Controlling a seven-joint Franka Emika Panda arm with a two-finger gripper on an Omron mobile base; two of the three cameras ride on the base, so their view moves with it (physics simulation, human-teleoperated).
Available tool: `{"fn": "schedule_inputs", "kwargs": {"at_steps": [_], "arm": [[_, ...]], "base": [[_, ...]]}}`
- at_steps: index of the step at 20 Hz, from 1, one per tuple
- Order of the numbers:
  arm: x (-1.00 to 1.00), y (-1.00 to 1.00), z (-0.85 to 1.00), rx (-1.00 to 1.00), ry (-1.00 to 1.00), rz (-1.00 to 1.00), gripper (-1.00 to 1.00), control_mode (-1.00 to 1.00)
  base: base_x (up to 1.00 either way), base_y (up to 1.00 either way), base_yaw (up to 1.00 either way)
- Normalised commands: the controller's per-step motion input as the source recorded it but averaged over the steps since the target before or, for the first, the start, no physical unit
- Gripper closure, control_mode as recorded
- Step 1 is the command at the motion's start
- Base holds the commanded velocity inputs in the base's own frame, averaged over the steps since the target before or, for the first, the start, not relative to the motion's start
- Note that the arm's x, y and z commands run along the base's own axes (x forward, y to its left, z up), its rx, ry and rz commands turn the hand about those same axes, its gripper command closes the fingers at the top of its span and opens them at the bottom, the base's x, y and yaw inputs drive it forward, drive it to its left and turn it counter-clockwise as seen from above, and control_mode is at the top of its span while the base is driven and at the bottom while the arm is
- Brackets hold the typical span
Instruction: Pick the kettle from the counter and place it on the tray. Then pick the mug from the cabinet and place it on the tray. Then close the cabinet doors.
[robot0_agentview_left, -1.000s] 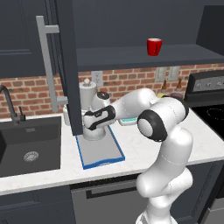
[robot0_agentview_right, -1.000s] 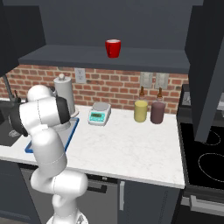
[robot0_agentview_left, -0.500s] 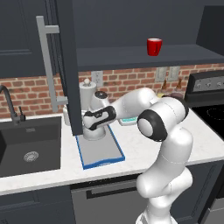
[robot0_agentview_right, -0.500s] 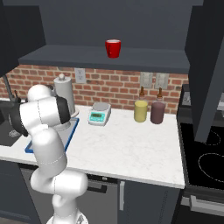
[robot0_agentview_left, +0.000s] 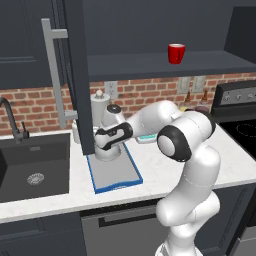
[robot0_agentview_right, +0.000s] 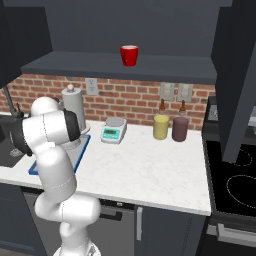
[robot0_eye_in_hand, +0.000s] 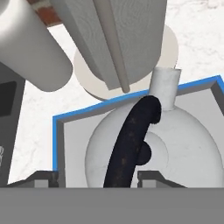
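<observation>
The kettle (robot0_eye_in_hand: 175, 144) is a squat silver-grey dome with a short stubby spout and a thin black arched handle (robot0_eye_in_hand: 131, 140) running over its top. It sits inside the tray (robot0_agentview_left: 116, 172), at the tray's far end, close to the brick wall. The tray is a flat grey rectangle with a raised blue rim, lying on the white marble-look counter (robot0_agentview_left: 160, 170) just right of the dark sink (robot0_agentview_left: 32, 167).

The gripper (robot0_agentview_left: 102, 136) hangs directly over the kettle; in the hand view its two dark finger tips (robot0_eye_in_hand: 43, 178) stand on either side of the handle with a gap to each, so the jaws are apart and nothing is gripped.

The kettle is hemmed in behind by a tall grey cylinder with a white knob (robot0_agentview_left: 100, 110), and the open cabinet door (robot0_agentview_left: 77, 75) with its long grey bar handle hangs just to its left. The near half of the tray is bare. To the right the counter is open as far as the small white scale (robot0_agentview_right: 113, 131).

One red mug (robot0_agentview_left: 176, 53) stands on the cabinet shelf (robot0_agentview_right: 120, 67), well above and to the right of the tray. Two canisters, one yellow (robot0_agentview_right: 160, 126) and one maroon (robot0_agentview_right: 180, 129), stand side by side against the brick.
</observation>
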Motion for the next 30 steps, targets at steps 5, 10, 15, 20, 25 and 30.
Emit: {"fn": "schedule_inputs", "kwargs": {"at_steps": [5,10,15,20,25,30], "arm": [[-0.10,-0.18,-0.28,0.00,0.00,0.00,-1.00,-1.00],[-0.18,-0.25,-0.21,0.00,-0.01,0.01,-1.00,-1.00],[-0.23,-0.04,0.20,0.00,-0.01,0.00,-1.00,-1.00],[-0.27,0.00,0.43,0.00,0.00,0.00,-1.00,-1.00],[-0.38,-0.04,0.47,0.00,-0.01,0.00,-1.00,-1.00],[-0.69,-0.25,0.38,0.00,0.00,0.00,-1.00,-1.00]], "base": [[0.00,0.00,0.00],[0.00,0.00,0.00],[0.00,0.00,0.00],[0.00,0.00,0.00],[0.00,0.00,0.00],[0.00,0.00,0.00]]}}
